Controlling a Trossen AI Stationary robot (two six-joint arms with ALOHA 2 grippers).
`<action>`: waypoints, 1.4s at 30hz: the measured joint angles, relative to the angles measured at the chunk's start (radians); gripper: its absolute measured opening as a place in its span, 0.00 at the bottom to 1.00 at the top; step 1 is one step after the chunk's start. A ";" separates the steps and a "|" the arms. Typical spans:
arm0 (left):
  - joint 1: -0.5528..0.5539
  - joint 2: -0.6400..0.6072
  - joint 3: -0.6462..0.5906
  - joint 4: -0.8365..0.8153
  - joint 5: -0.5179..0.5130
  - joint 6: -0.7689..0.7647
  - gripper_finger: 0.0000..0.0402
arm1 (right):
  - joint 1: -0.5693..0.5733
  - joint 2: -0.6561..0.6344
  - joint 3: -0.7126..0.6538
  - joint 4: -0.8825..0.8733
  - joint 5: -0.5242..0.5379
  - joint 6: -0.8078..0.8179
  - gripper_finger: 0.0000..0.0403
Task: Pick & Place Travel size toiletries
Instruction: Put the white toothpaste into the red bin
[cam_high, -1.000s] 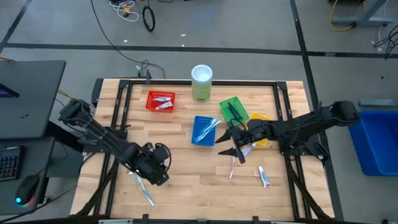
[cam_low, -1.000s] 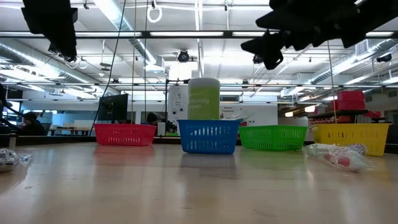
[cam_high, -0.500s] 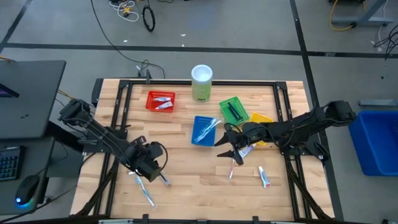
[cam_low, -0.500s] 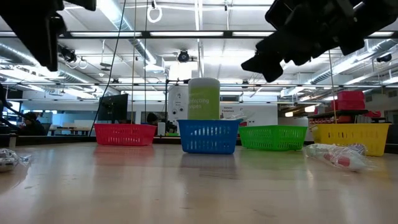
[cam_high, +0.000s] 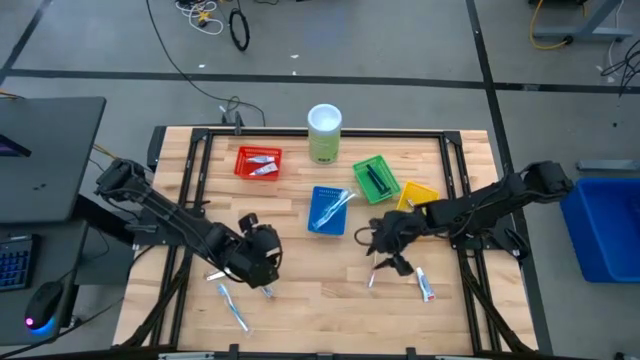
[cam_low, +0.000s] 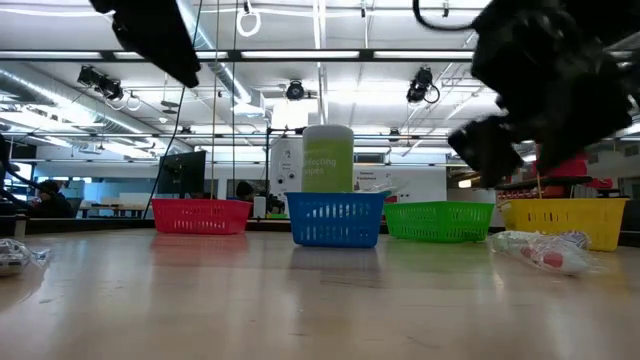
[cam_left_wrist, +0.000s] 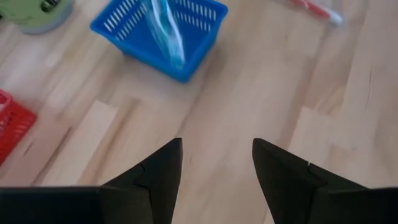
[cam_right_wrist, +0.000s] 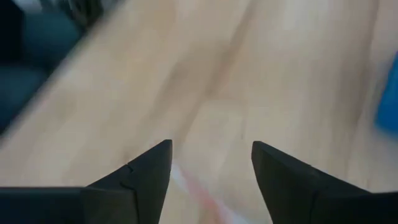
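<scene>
My left gripper (cam_high: 262, 258) (cam_left_wrist: 216, 152) is open and empty above the table's near left part. It faces the blue basket (cam_left_wrist: 163, 32), which holds pale toothbrushes (cam_left_wrist: 166, 34). My right gripper (cam_high: 385, 255) (cam_right_wrist: 211, 155) is open and empty, pointing down over a red-and-white wrapped item (cam_high: 374, 274) that lies flat on the table; the item shows as a pale streak (cam_right_wrist: 200, 194) between the fingers. A white tube (cam_high: 425, 285) lies to its right. A pale toothbrush (cam_high: 232, 306) lies at the near left.
A red basket (cam_high: 258, 162) with sachets, a green basket (cam_high: 376, 178) with dark razors, a yellow basket (cam_high: 420, 190) and a pale-green canister (cam_high: 324, 133) stand at the far side. The low view shows a wrapped item (cam_low: 545, 250) on the right and another (cam_low: 15, 256) at the left edge.
My left gripper has gone toward the table's far edge, staying open. My right gripper has come down and a little toward the near edge and has tipped to point down at the table over the wrapped item. The items on the table have not moved.
</scene>
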 joint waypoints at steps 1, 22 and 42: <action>0.006 0.000 0.000 0.008 -0.009 0.000 0.51 | 0.005 -0.001 0.011 -0.082 0.034 -0.017 0.57; 0.048 0.000 0.000 0.014 -0.024 -0.001 0.50 | 0.039 0.102 0.130 -0.655 0.438 -0.133 0.57; 0.048 0.001 0.000 0.082 -0.023 0.083 0.50 | 0.037 0.141 0.133 -0.642 0.367 -0.148 0.18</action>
